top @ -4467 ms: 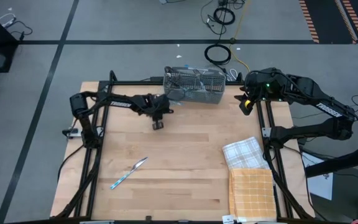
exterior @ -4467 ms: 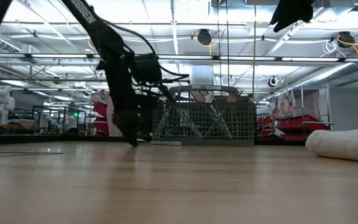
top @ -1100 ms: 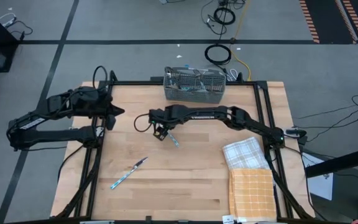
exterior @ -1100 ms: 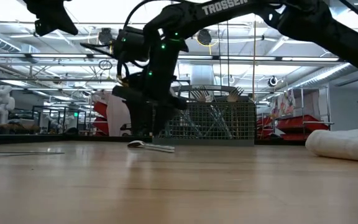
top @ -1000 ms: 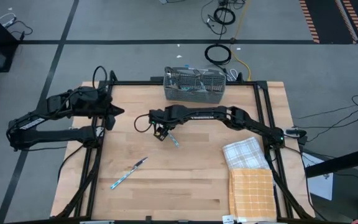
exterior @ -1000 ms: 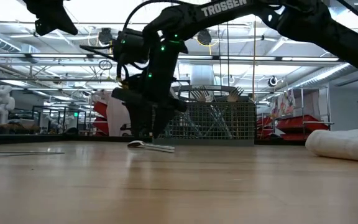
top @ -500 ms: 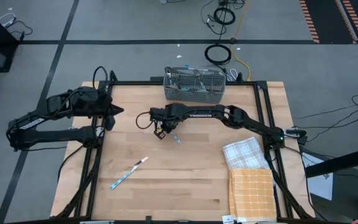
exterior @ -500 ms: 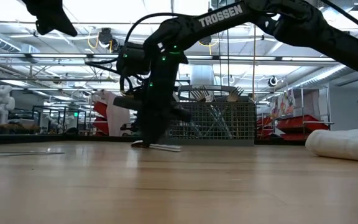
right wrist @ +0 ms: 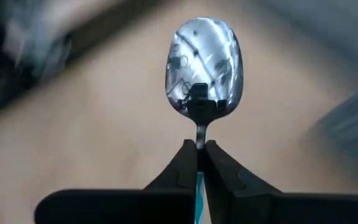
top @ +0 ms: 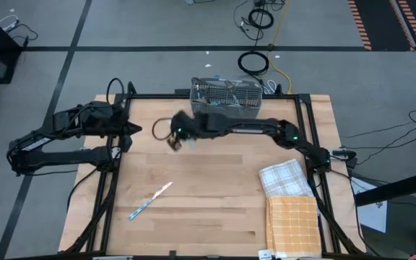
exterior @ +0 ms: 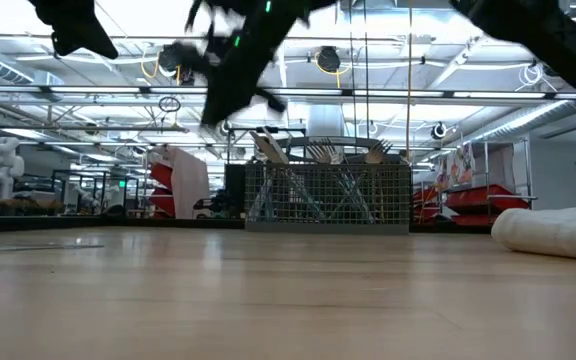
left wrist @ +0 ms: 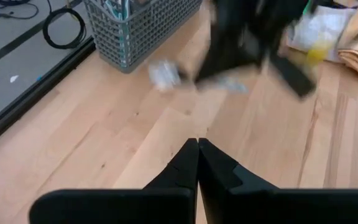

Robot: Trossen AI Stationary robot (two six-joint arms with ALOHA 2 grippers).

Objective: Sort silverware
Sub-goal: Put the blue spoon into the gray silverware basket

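Note:
My right gripper [right wrist: 197,144] is shut on a spoon [right wrist: 204,65] with a shiny bowl and a light blue handle. It hovers above the table's middle left [top: 174,139], high in the low view [exterior: 230,85]. Another piece of silverware [top: 150,200], light blue handled, lies flat on the wood nearer the front. The grey wire-mesh caddy [top: 226,99] stands at the far edge with several pieces upright in it. My left gripper [left wrist: 197,142] waits shut at the table's left [top: 133,130], holding nothing. My right gripper pinches the spoon's thin neck [right wrist: 199,132], just behind the bowl, between its two fingertips. The fingers cross the spoon: the bowl sticks out on one side and the blue handle [right wrist: 199,186] on the other. The spoon is lifted clear of the table.
A white checked towel [top: 283,177] and a yellow one [top: 292,222] lie at the table's right front. Black frame rails [top: 103,195] run along both sides. Bare wood spreads across the middle and front.
My right gripper has shut on the spoon that lay on the table beside it. It has then risen fast and drifted toward the far left, carrying the spoon off the wood. The piece near the front has stayed put.

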